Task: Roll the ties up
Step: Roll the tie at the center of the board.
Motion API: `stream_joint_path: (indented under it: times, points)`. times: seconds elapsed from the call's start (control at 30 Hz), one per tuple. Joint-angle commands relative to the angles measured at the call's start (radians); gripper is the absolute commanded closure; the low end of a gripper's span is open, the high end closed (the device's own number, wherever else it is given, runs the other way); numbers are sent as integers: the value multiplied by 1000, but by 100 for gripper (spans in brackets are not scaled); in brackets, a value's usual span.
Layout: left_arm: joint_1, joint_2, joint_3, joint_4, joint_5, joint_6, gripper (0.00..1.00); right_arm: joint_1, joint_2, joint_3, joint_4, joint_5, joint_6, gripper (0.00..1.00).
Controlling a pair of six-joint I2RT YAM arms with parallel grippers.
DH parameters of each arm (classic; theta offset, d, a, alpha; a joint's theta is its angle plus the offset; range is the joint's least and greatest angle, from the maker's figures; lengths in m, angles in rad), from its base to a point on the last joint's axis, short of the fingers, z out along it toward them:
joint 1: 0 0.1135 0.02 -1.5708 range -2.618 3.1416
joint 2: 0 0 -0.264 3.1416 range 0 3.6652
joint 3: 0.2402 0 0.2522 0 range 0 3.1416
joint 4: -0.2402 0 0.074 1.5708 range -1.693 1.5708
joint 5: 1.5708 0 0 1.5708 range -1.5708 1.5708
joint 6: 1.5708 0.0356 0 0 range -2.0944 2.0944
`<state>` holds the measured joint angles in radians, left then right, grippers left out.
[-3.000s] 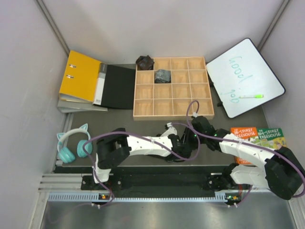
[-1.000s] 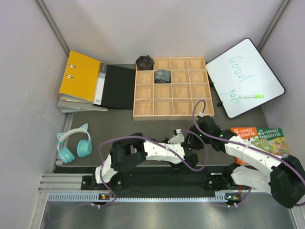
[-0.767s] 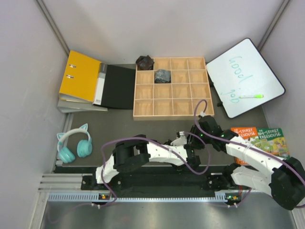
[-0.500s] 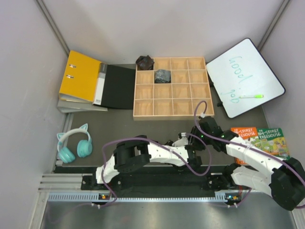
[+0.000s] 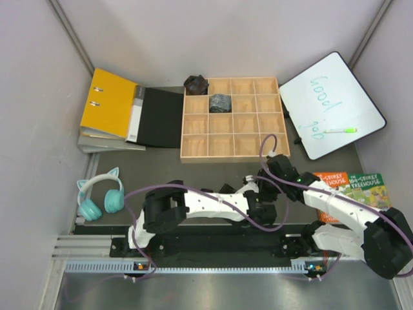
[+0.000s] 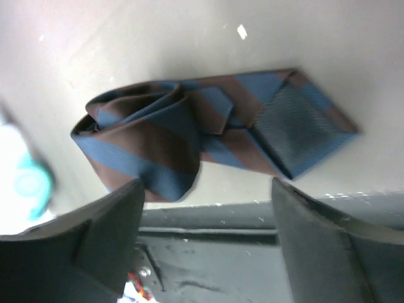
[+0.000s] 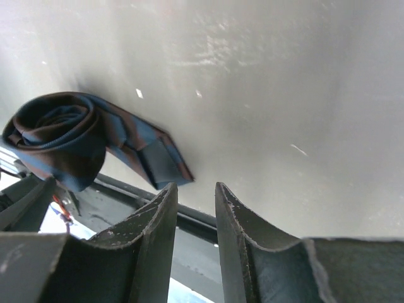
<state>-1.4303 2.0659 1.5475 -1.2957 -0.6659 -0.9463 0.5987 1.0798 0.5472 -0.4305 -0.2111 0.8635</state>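
the striped tie (image 6: 158, 145) lies partly rolled on the table (image 6: 158, 38), just ahead of the left pincer (image 6: 207, 189), whose jaws stand wide and free. the right pincer (image 7: 196, 189), narrow and empty, is near it.

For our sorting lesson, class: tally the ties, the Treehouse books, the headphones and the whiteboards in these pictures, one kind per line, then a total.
Ties: 3 (brownish-black bundle, greyish bundle, striped tie)
Books: 2 (orange book, green book)
Headphones: 1
Whiteboards: 1
Total: 7
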Motion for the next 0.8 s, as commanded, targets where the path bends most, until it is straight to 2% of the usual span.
stream_joint_path:
  times: [0.0,0.03,0.23,0.33,0.37,0.4,0.57,0.63,0.77]
  points:
    - [-10,-157,31,84,2,4,8,-5,40,108,27,-13,-38,68]
    - [-12,-171,33,76,-4,-21,1,-7,54,118,27,-19,-43,68]
    - [-12,-340,-36,-2,-34,-181,3,-5,169,207,36,-83,-89,69]
    - [1,-474,-163,22,-26,-268,7,-4,242,287,7,-108,-126,69]
    - [8,-516,-250,41,-20,-281,9,-2,264,312,-5,-111,-141,69]
    - [22,-562,-300,100,-8,-287,9,0,278,353,-10,-114,-144,69]
    - [204,-910,-614,337,133,-166,10,30,353,445,-4,-126,-135,69]
    - [296,-1045,-670,419,173,-87,10,64,377,480,22,-149,-124,69]
    - [439,-1174,-742,455,256,7,10,113,481,571,59,-148,-100,69]
